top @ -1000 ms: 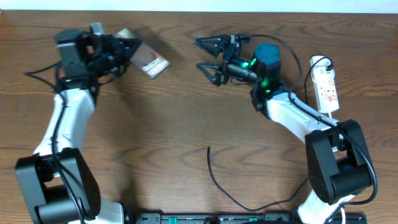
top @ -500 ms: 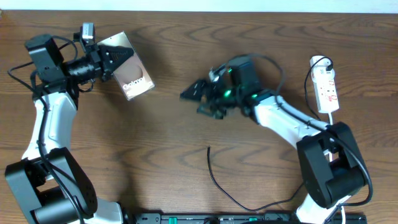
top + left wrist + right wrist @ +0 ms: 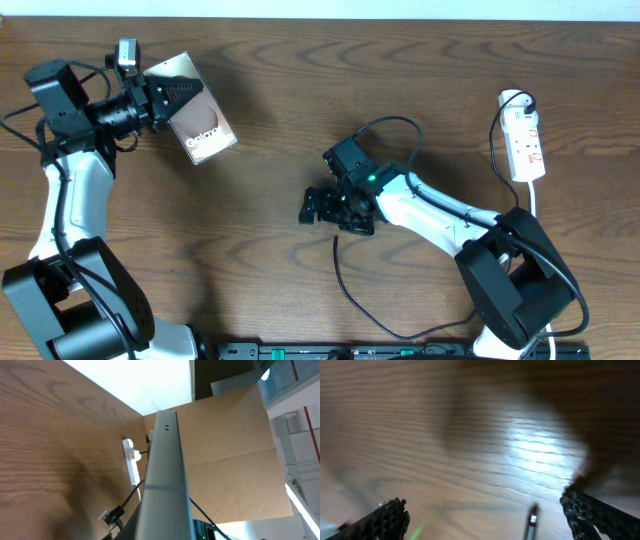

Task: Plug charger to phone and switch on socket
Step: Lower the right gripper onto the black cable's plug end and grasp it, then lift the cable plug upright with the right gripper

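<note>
Left gripper (image 3: pixel 183 92) clamps the phone (image 3: pixel 208 128) — white "Galaxy" lettering readable.

Soft, even light overhead; wrist views poorer.
The right wrist view is blurred, with a white glare patch on the brown wooden tabletop (image 3: pixel 540 447); overhead shadows faint.

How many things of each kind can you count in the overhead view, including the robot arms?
Phone: 1
Charger cable: 1
Power strip: 1
Robot arms: 2
Total: 5
</note>
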Tool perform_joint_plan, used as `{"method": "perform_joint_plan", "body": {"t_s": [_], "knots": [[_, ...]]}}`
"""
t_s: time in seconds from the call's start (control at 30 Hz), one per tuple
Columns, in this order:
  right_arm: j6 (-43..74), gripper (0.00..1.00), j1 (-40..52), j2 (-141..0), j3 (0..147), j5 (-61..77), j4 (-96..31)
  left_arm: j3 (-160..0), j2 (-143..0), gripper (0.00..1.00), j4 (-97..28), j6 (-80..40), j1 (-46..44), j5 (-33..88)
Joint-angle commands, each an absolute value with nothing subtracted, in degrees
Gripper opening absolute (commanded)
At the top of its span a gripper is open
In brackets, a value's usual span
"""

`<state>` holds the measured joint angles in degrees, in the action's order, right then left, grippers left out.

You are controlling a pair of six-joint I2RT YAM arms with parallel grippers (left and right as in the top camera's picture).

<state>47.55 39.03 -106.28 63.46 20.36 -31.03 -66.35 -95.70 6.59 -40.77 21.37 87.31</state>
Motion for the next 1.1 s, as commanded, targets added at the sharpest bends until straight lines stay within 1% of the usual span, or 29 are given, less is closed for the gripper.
{"method": "perform_joint_plan", "body": {"t_s": [0.0, 0.17, 0.37, 0.47, 0.57, 0.63, 0.7, 0.73, 0.77, 0.83, 0.87, 0.93, 0.97, 1.07], "knots": [[48.8, 0.99, 40.5, -106.1, 63.6, 12.9, -33.5, -66.6, -95.1, 0.07, 6.9, -38.3, 21.6, 90.0], [52.7, 0.98, 41.8, -106.1, 63.6, 11.3, -37.4, -65.4, -95.1, 0.08, 7.0, -38.1, 21.6, 89.9], [59.0, 0.86, 45.3, -106.1, 63.6, 8.8, -40.0, -64.6, -95.1, 0.08, 6.9, -38.1, 21.6, 89.5], [60.9, 0.79, 46.9, -106.1, 63.6, 8.4, -40.2, -64.6, -95.1, 0.07, 6.9, -38.1, 21.6, 89.5], [62.5, 0.77, 48.5, -106.1, 63.6, 7.4, -40.8, -64.6, -95.1, 0.07, 6.9, -38.1, 21.6, 89.5], [63.5, 0.73, 49.3, -106.1, 63.6, 5.9, -41.4, -64.6, -95.1, 0.07, 6.9, -38.1, 21.6, 89.5], [63.9, 0.65, 49.7, -106.1, 63.6, 5.0, -41.5, -64.6, -95.1, 0.07, 6.6, -38.1, 21.6, 89.5], [64.0, 0.56, 49.7, -106.1, 63.6, 4.7, -41.5, -64.6, -95.1, 0.07, 6.5, -38.1, 21.6, 89.5], [64.3, 0.5, 49.7, -106.1, 63.6, 4.6, -41.6, -64.6, -95.1, 0.07, 6.5, -38.1, 21.6, 89.5], [64.3, 0.31, 49.7, -106.1, 63.6, 4.5, -41.6, -64.6, -95.1, 0.07, 6.5, -38.1, 21.6, 89.5], [64.3, 0.28, 49.7, -106.1, 63.6, 4.4, -41.7, -64.6, -95.1, 0.07, 6.5, -38.1, 21.6, 89.5], [64.3, 0.15, 49.7, -106.1, 63.5, 4.4, -41.7, -64.6, -95.1, 0.08, 6.5, -38.1, 21.6, 89.5], [64.3, 0.12, 49.7, -106.1, 63.5, 4.4, -41.7, -64.6, -95.1, 0.07, 6.5, -38.1, 21.6, 89.5], [64.3, 0.08, 49.7, -106.1, 63.5, 4.1, -41.7, -64.6, -95.1, 0.07, 6.5, -38.1, 21.6, 89.5]]}}
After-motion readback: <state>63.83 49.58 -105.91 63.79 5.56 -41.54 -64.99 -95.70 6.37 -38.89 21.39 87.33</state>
